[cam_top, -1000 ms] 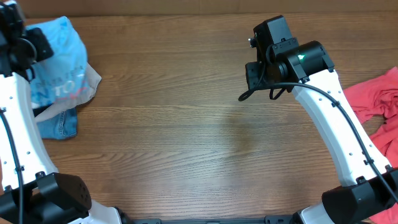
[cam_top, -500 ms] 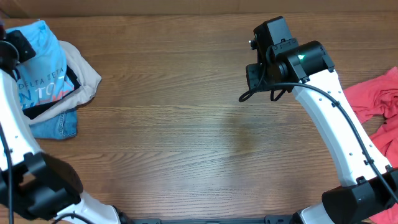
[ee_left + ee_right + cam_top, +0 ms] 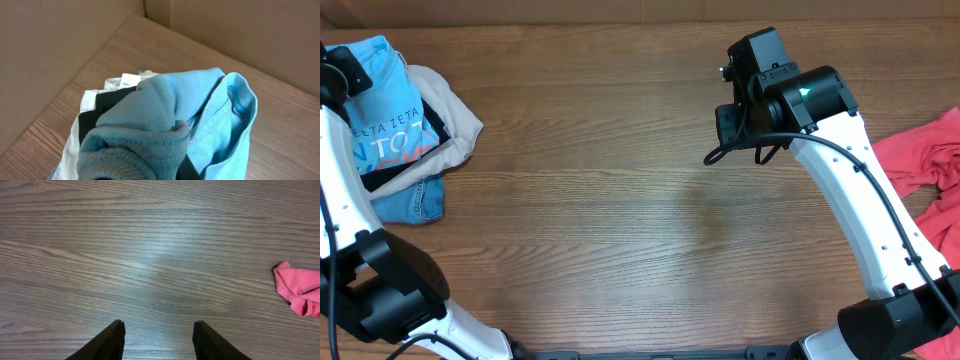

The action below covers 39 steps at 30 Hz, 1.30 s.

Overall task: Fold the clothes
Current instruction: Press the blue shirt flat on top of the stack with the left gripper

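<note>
Wood-grain table [image 3: 620,200], cardboard walls behind. My left gripper [image 3: 344,74] is pinched shut on the sky-blue T-shirt [image 3: 165,115], bunched above the pile [image 3: 455,125] in the far-left corner. The right gripper [image 3: 159,329] hangs half-open and empty over the wood, with the coral-red T-shirt [image 3: 930,160] at the right edge. I reckon this is the stacking step. Next it wants letting go onto the pile. No bins in sight.

soft even light from above; pale glare patch on desk [image 3: 150,265]; faint shadows; near folds of sky-blue t-shirt [image 3: 150,125] blurred.
</note>
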Each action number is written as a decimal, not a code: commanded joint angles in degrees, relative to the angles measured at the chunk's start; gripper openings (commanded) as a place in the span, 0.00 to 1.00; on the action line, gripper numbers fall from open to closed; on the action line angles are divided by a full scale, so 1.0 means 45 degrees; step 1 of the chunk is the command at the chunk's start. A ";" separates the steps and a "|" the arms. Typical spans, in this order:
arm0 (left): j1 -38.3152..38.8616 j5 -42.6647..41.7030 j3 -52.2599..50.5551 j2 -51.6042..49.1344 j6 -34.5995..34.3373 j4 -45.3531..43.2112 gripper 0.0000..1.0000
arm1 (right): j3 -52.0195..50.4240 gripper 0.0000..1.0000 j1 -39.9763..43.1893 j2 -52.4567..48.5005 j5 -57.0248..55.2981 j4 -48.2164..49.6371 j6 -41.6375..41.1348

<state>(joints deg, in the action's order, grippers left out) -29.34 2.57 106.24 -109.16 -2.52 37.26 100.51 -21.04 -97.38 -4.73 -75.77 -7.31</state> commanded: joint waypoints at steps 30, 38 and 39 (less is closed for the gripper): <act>-0.1035 -0.0418 0.2395 -0.1617 -0.1817 0.1749 1.00 | 0.0155 0.48 0.0058 0.0044 0.0214 -0.0214 -0.0272; -0.0729 -0.4541 0.3716 -0.1617 -0.1545 0.4061 1.00 | 0.0155 0.49 0.0058 0.0044 0.0214 -0.0194 -0.0272; -0.0622 -0.4823 0.3716 -0.1617 -0.1326 0.4303 1.00 | 0.0155 0.52 0.0058 0.0044 0.0214 -0.0194 -0.0272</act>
<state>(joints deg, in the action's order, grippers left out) -33.65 -10.37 121.69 -116.29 -9.47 55.07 100.51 -21.04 -97.38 -4.23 -76.71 -8.12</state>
